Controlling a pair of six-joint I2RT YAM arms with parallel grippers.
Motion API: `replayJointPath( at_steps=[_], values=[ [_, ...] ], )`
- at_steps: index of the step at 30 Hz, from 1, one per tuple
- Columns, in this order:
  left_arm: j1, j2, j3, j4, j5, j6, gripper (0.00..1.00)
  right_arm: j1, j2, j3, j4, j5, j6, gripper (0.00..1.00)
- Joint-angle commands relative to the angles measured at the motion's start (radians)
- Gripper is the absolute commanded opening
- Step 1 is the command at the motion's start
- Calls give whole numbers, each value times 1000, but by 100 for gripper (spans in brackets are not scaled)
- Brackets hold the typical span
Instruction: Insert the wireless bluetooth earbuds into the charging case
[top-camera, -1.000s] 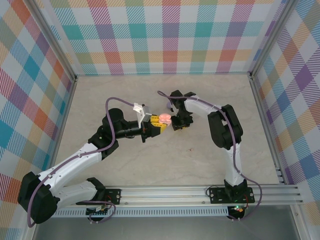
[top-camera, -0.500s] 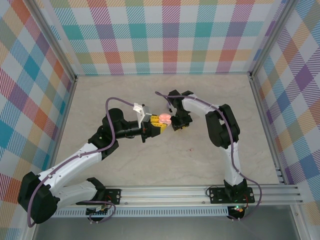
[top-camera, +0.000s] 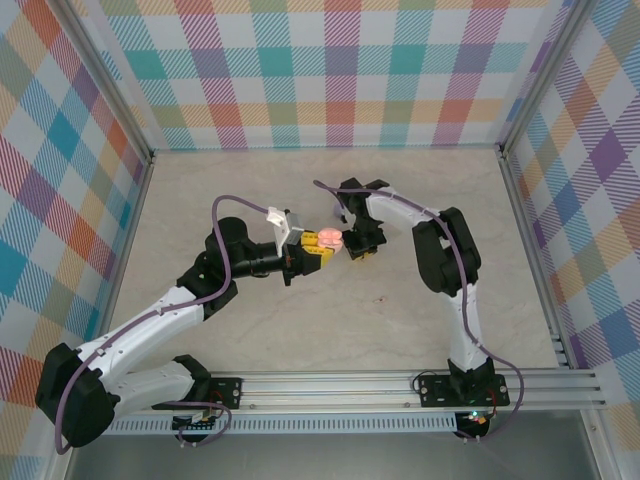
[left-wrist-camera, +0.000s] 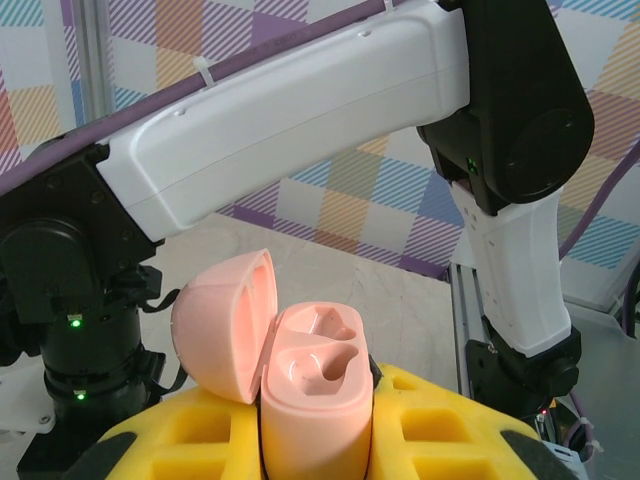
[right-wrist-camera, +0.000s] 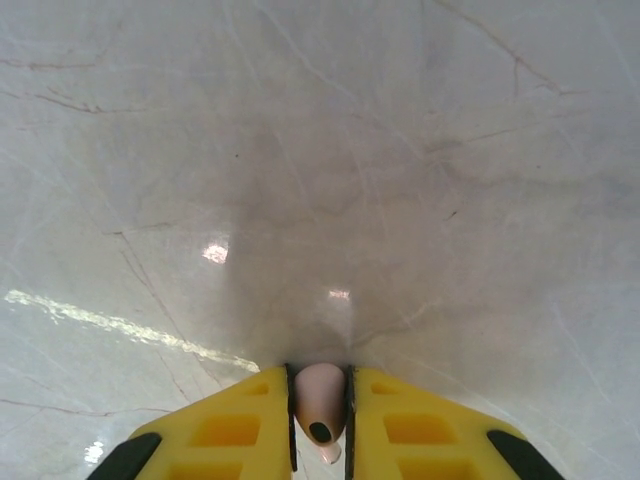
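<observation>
My left claw (left-wrist-camera: 318, 462) grips the open charging case (left-wrist-camera: 320, 425), both wells (left-wrist-camera: 318, 372) empty. My right claw (right-wrist-camera: 320, 432) pinches one pale earbud (right-wrist-camera: 321, 400) near it, down at the table (right-wrist-camera: 300, 150) top. Nothing is seated yet; I cannot tell where the second earbud lies

1. I am working in a robot test cell, a lab set-up and not a home.
2. Bright checked walls (top-camera: 340, 70) close round a marble-patterned tabletop (top-camera: 330, 320) on three sides.
3. A slotted aluminium rail (top-camera: 330, 385) at the near edge carries the left arm (top-camera: 150, 320) and the right arm (top-camera: 445, 250).
</observation>
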Motion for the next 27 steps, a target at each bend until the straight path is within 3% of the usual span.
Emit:
replayJointPath(
  at_steps=[1,17,27],
  values=[
    [-15,-1,-10,22,-9,-11,20,-31,-4,-76,122,-32,25,18],
    [-16,21,-70,146,-138,-77,20,-113,-479,-430,513,-340,151,16],
    [-16,17,-125,264,-280,-120,19,-117,-750,-528,682,-490,232,15]
  ],
)
